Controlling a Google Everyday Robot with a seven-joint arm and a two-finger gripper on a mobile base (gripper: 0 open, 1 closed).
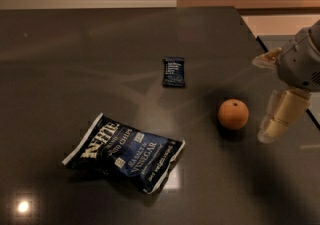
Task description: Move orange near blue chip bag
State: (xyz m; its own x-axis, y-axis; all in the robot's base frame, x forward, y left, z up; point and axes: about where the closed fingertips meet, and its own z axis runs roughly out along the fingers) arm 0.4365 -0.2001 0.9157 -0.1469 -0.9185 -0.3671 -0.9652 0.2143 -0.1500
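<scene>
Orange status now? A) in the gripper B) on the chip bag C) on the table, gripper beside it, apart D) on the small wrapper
C: the orange rests on the table, with a gap to the gripper at its right; the blue chip bag lies apart, to its left.

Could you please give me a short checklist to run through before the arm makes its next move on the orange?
1. The orange is in view, alone on the table: ok.
2. The tool is located, beside the orange toward the picture's right edge and apart from it: ok.
3. The tool has the orange: not ok, not yet grasped.
4. The blue chip bag is visible, lying toward the picture's left: ok.
5. The stretch between orange and bag is free; the snack wrapper lies farther back: ok.
6. The tool's height over the table: cannot tell.
</scene>
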